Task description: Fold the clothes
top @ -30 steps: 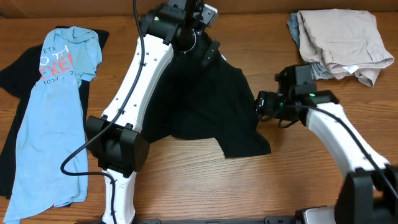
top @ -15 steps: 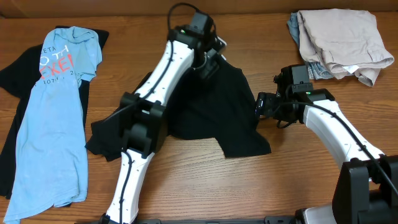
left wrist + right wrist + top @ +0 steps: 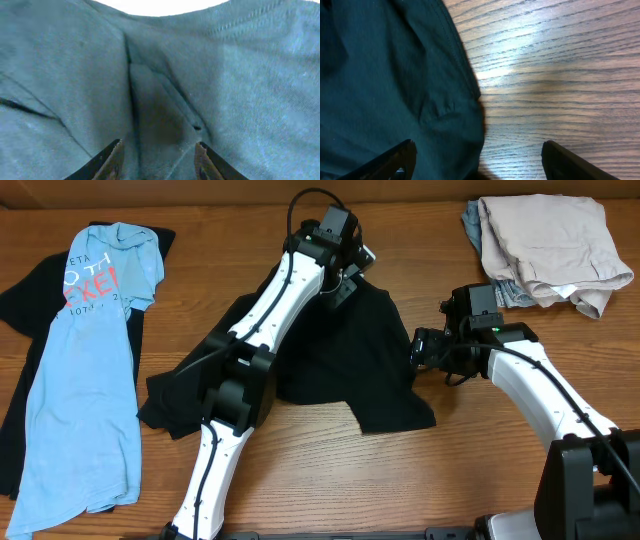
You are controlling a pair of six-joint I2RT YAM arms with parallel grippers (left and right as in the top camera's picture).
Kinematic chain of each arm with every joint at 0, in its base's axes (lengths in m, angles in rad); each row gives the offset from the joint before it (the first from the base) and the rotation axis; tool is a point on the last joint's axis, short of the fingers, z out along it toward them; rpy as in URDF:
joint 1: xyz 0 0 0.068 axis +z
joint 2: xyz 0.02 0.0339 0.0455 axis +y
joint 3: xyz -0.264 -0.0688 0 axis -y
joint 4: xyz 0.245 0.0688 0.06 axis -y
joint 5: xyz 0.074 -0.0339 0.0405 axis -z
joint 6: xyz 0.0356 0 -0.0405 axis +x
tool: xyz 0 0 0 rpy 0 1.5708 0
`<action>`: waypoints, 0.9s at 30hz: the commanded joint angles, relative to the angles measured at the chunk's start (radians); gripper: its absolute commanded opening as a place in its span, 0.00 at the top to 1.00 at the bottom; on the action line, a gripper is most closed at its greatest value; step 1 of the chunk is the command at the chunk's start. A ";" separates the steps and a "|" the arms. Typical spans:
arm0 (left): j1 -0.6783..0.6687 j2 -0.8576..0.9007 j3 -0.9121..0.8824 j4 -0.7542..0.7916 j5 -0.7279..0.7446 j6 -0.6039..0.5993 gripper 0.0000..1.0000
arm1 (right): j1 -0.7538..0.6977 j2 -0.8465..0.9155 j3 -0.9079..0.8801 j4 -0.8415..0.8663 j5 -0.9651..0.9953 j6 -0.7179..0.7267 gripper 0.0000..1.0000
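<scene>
Closing my left gripper [image 3: 157, 160] from wide onto a ridge of the black shirt [image 3: 340, 370], pinch unconfirmed; right gripper [image 3: 480, 160] hangs spread. A fold should follow.

Black tee [image 3: 375, 370], lt-blue tee [image 3: 80, 400]

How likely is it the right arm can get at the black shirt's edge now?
Likely yes: the right gripper hangs open right over the black T-shirt's edge, nothing between them.
</scene>
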 commanded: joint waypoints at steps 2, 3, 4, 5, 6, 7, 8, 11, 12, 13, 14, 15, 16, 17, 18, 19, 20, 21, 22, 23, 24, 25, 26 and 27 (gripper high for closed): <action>0.002 0.009 -0.046 0.014 -0.013 0.048 0.56 | 0.001 0.000 0.022 0.006 0.010 0.005 0.16; 0.002 0.009 -0.053 0.016 -0.013 0.048 0.57 | 0.001 0.000 0.022 0.006 0.010 0.005 0.16; 0.002 0.009 -0.059 0.018 -0.013 0.048 0.58 | 0.001 0.000 0.022 0.006 0.010 0.005 0.16; 0.002 0.009 -0.070 0.020 -0.013 0.048 0.58 | 0.001 0.000 0.022 0.006 0.010 0.005 0.16; 0.002 0.009 -0.084 0.025 -0.013 0.048 0.58 | 0.001 0.000 0.022 0.006 0.010 0.005 0.16; 0.002 0.009 -0.094 0.031 -0.013 0.048 0.58 | 0.001 0.000 0.022 0.006 0.010 0.005 0.16; 0.002 0.009 -0.102 0.035 -0.013 0.048 0.58 | 0.001 0.000 0.022 0.006 0.010 0.005 0.16; 0.002 0.009 -0.117 0.053 -0.013 0.048 0.59 | 0.001 0.000 0.022 0.006 0.010 0.005 0.16; 0.002 0.009 -0.118 0.055 -0.013 0.048 0.61 | 0.001 0.000 0.022 0.006 0.010 0.005 0.16; 0.002 0.009 -0.118 0.057 -0.013 0.048 0.63 | 0.001 0.000 0.022 0.007 0.010 0.005 0.16; 0.002 0.009 -0.118 0.060 -0.014 0.048 0.66 | 0.001 0.000 0.022 0.007 0.010 0.005 0.16; 0.002 0.009 -0.118 0.062 -0.014 0.048 0.70 | 0.001 0.000 0.022 0.007 0.010 0.005 0.16; 0.003 0.009 -0.118 0.066 -0.014 0.047 0.75 | 0.001 0.000 0.022 0.008 0.010 0.005 0.16; 0.004 0.009 -0.118 0.070 -0.014 0.047 0.76 | 0.001 0.000 0.022 0.008 0.010 0.005 0.16; 0.004 0.009 -0.118 0.076 -0.014 0.047 0.77 | 0.001 0.000 0.022 0.007 0.010 0.005 0.16; 0.004 0.009 -0.118 0.080 -0.014 0.047 0.77 | 0.001 0.000 0.022 0.007 0.010 0.005 0.16; 0.004 0.009 -0.118 0.086 -0.014 0.047 0.77 | 0.001 0.000 0.022 0.007 0.010 0.005 0.16; 0.004 0.009 -0.118 0.092 -0.014 0.047 0.77 | 0.001 0.000 0.022 0.007 0.010 0.005 0.16; 0.004 0.009 -0.118 0.101 -0.014 0.047 0.77 | 0.001 0.000 0.022 0.008 0.010 0.005 0.16; 0.004 0.009 -0.118 0.107 -0.014 0.046 0.78 | 0.001 0.000 0.022 0.008 0.010 0.005 0.16; 0.004 0.009 -0.118 0.115 -0.014 0.044 0.79 | 0.001 0.000 0.022 0.009 0.010 0.004 0.16; 0.004 0.009 -0.118 0.120 -0.014 0.044 0.82 | 0.001 0.000 0.022 0.010 0.010 0.005 0.16; 0.004 0.009 -0.118 0.126 -0.014 0.043 0.87 | 0.001 0.000 0.022 0.010 0.010 0.005 0.16; 0.004 0.009 -0.118 0.129 -0.014 0.043 0.95 | 0.001 0.000 0.022 0.012 0.010 0.005 0.16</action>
